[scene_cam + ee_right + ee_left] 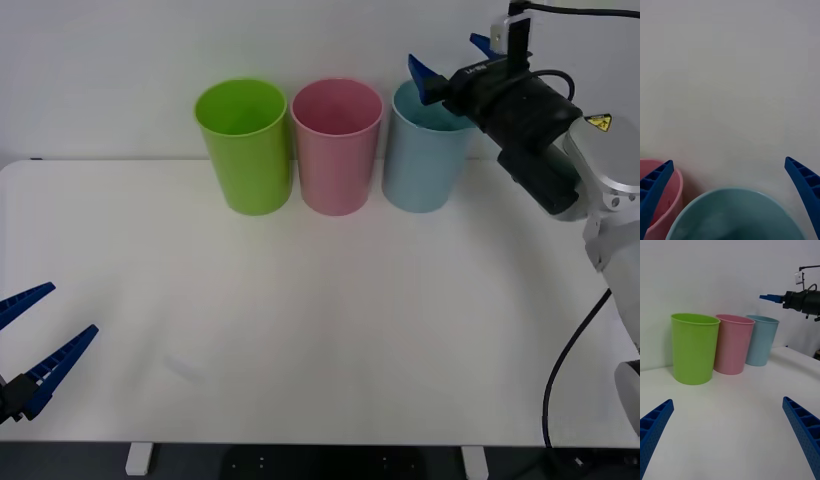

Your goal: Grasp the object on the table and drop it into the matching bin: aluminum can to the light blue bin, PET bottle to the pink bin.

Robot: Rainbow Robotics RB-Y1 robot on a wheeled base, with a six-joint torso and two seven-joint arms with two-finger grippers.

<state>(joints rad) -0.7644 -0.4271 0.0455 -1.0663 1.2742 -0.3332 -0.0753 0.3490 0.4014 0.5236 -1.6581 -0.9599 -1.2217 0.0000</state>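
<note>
Wide white counter point(320, 340), bare across its middle and front, plenty of open room there. Along the far edge stand three upright bins in a row, rims up, sides nearly touching: lime green bin point(244, 146) toward the left, pink bin point(337, 146) in the middle, light blue bin point(425, 155) toward the right far corner.

Right pincer point(450, 62) is up high, hovering over the light blue bin's rim, fingers spread apart with nothing between them. The right wrist view looks level past those spread fingers point(805, 187) at the wall, the light blue bin's point(735, 215) mouth at the bottom edge, pink bin's point(662, 198) rim just beside it; the inside is too blurred to tell whether the can lies in there, so I cannot say where it is or which way it points.

Left pincer point(35, 345) hovers well above the counter's near left corner, fingers apart, empty. From its wrist the three bins line up, green point(694, 348), pink point(733, 344), blue point(760, 340), with the right pincer point(771, 297) above the blue one.
</note>
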